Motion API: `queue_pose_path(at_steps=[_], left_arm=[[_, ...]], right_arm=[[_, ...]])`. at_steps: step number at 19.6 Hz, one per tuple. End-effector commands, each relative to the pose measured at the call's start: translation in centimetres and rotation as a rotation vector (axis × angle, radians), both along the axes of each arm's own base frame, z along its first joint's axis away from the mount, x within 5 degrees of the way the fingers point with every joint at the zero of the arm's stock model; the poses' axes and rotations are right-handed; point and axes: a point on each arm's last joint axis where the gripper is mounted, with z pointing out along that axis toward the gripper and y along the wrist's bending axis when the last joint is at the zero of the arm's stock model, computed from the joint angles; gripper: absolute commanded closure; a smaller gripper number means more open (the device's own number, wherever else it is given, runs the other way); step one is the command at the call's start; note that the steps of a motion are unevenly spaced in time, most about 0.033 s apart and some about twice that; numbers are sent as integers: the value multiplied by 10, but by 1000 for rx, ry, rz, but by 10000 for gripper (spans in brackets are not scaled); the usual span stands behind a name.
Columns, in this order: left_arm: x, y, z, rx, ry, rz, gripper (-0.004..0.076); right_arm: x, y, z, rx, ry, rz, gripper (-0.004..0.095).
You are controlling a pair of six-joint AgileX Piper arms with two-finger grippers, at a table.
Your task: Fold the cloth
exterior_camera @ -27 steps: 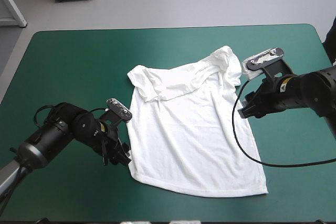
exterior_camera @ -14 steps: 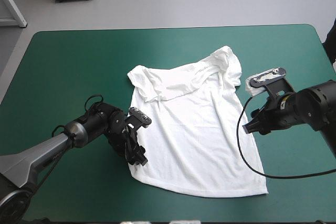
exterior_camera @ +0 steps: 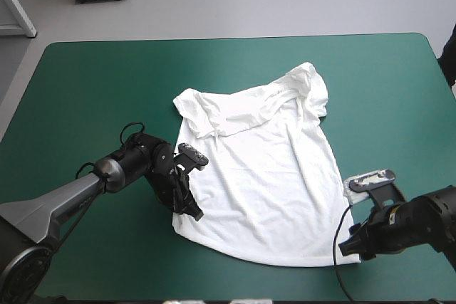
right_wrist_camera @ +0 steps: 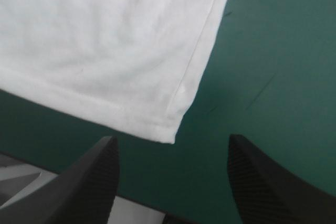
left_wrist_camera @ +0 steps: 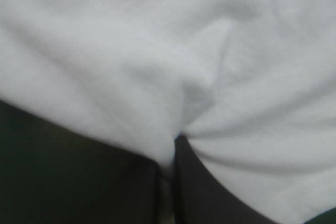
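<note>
The top end is already folded over onto the body: the T-shirt (exterior_camera: 263,176) lies on the table (exterior_camera: 92,83), its 7 o'clock hem corner pinched in the left claw (exterior_camera: 192,210), while the right claw (exterior_camera: 348,249) gapes beside the 5 o'clock corner.

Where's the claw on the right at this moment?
In the high view the right gripper is low near the table's front edge, open, just right of the nearest hem corner of the T-shirt.
</note>
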Motion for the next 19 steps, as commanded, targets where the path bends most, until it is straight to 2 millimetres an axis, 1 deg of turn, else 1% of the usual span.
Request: queue_pose_path(at_steps=[1, 2, 6, 9, 13, 14, 15, 16, 17, 18, 19], left_arm=[[4, -11, -15, -66, 3, 48, 734], [4, -11, -17, -63, 8, 48, 734], [4, -11, -17, -62, 9, 48, 734], [4, -11, -17, -70, 13, 53, 734], [3, -13, -17, -82, 19, 56, 734], [3, -13, -17, -83, 20, 57, 734], [3, -13, -17, -83, 27, 58, 734], [2, -13, -17, -84, 27, 59, 734], [2, -13, -17, -84, 27, 59, 734], [2, -13, -17, -84, 27, 59, 734], [2, -13, -17, -84, 27, 59, 734]], right_arm=[[-8, 2, -14, 31, 57, -7, 331], [-10, 1, -25, 24, 78, -10, 331], [-5, 1, -36, 22, 27, -20, 331], [2, 2, -48, 13, 46, -33, 331], [27, 11, -69, 2, 101, -43, 332], [29, 12, -73, -5, 119, -44, 338], [33, 13, -82, -21, 169, -55, 377], [34, 14, -87, -28, 197, -64, 402], [35, 16, -94, -29, 244, -70, 468], [35, 16, -97, -27, 260, -71, 501], [33, 19, -103, -1, 306, -77, 612]])
